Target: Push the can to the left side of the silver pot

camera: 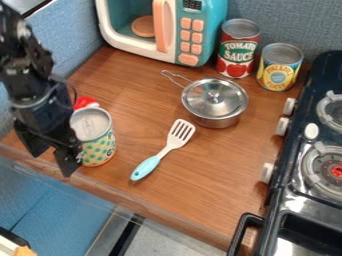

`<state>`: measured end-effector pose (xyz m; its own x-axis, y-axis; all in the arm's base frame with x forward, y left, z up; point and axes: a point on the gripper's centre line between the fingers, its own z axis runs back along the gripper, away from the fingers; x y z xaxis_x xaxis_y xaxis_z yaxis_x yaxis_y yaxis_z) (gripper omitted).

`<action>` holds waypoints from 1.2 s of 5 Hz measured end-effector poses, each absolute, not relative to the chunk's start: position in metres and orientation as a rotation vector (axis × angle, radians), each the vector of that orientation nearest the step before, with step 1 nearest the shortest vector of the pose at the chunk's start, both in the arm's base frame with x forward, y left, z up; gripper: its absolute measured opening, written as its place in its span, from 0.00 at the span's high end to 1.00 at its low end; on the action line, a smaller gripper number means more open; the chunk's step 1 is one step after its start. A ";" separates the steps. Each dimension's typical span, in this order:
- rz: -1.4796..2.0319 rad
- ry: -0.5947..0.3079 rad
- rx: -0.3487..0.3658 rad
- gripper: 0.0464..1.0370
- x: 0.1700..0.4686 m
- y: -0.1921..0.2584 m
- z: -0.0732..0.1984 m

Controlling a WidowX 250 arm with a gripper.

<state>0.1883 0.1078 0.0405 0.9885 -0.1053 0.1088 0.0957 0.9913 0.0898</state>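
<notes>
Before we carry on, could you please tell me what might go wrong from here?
The can stands near the front edge of the counter, so a push that way might send it over. The claw is close beside it, so a careless sideways bump could tip it or drive it into the spatula.

Blue-grey textured walls (287,20), brown wood-grain counter (207,195), blue surface (60,210) below its front edge, pale grey area (174,240) alongside

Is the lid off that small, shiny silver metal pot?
No, the round silver lid with its little knob sits on top of the silver pot.
</notes>
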 end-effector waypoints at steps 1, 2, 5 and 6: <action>-0.123 -0.099 0.088 0.04 0.196 0.108 0.021; -0.144 -0.099 0.088 0.04 0.220 0.100 0.017; -0.155 -0.114 0.079 0.04 0.291 0.088 0.022; -0.119 -0.078 0.084 0.04 0.311 0.096 0.011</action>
<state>0.3108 0.0960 0.0114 0.9899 -0.1213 0.0727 0.1148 0.9894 0.0886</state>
